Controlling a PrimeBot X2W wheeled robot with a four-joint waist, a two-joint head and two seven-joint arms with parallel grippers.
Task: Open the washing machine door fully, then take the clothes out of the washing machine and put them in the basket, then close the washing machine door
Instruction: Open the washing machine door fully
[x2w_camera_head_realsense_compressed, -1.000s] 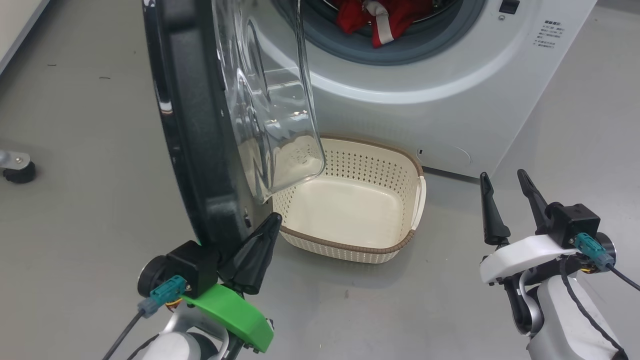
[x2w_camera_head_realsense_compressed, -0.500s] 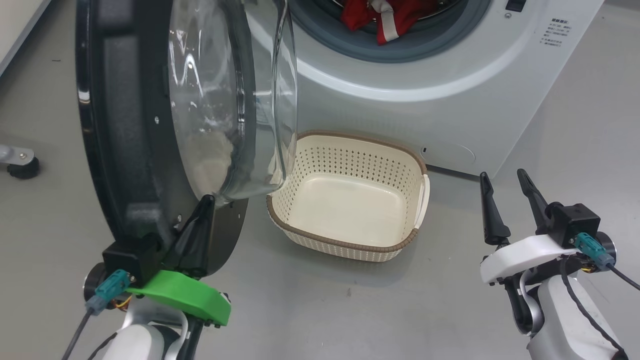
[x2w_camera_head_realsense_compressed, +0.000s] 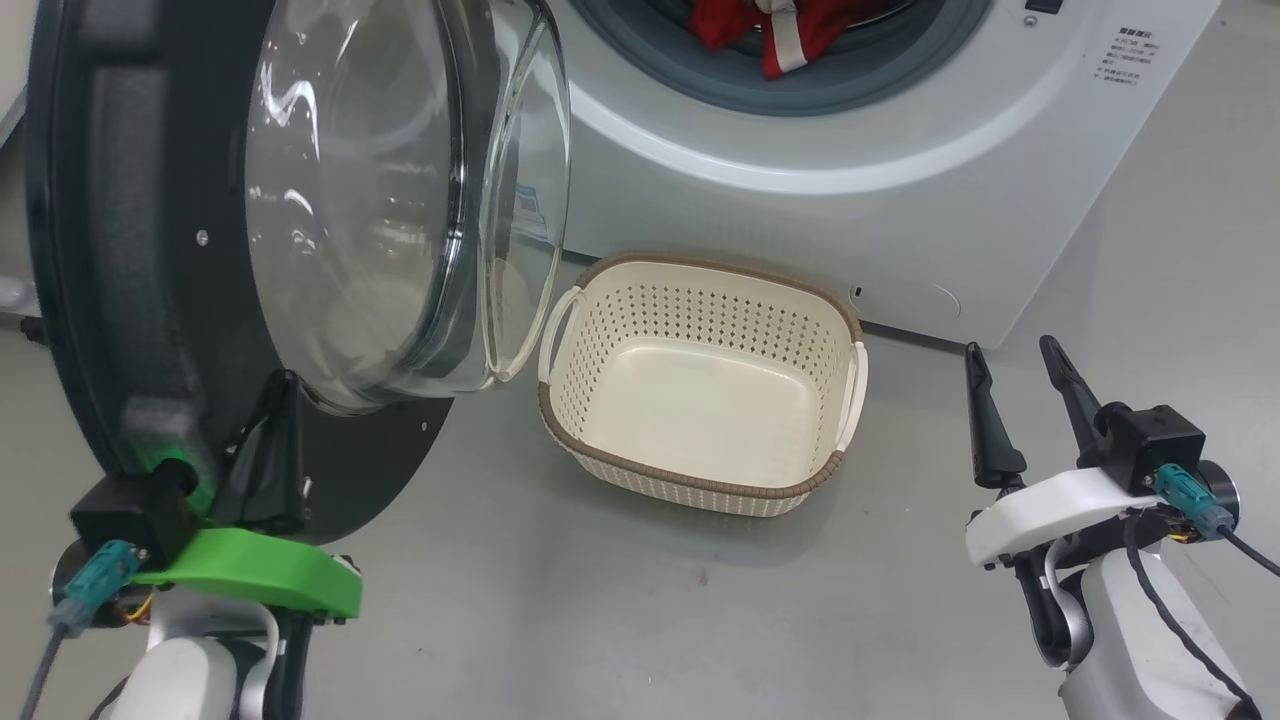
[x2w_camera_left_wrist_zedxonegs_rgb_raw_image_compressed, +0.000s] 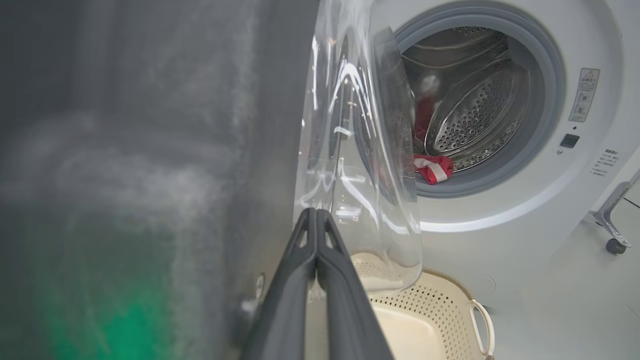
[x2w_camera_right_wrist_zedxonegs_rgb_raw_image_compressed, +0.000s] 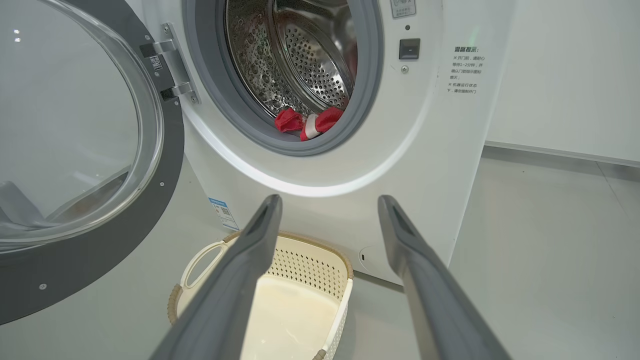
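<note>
1. Washing machine door (x2w_camera_head_realsense_compressed: 330, 220) stands swung wide open, left of the basket (x2w_camera_head_realsense_compressed: 700, 300).
2. Your left gripper (x2w_camera_head_realsense_compressed: 285, 390) is pinched closed, empty, at the door's inner black rim below the glass.
3. Your right gripper (x2w_camera_head_realsense_compressed: 1010, 350) is spread open, empty, right of the basket.
4. Clothes (x2w_camera_head_realsense_compressed: 775, 35) lie in the washing machine (x2w_camera_head_realsense_compressed: 900, 150) drum.

PrimeBot's left claw (x2w_camera_head_realsense_compressed: 283, 395) pairs dark tapered fingers (x2w_camera_head_realsense_compressed: 272, 460) with a bright green bracket (x2w_camera_head_realsense_compressed: 250, 575); behind it sit a black block (x2w_camera_head_realsense_compressed: 125, 515) and a teal plug (x2w_camera_head_realsense_compressed: 95, 580) trailing a grey cable (x2w_camera_head_realsense_compressed: 40, 670). The right claw (x2w_camera_head_realsense_compressed: 1012, 360) matches, but on a white bracket (x2w_camera_head_realsense_compressed: 1050, 510), a pale forearm (x2w_camera_head_realsense_compressed: 1130, 640) behind it.
</note>
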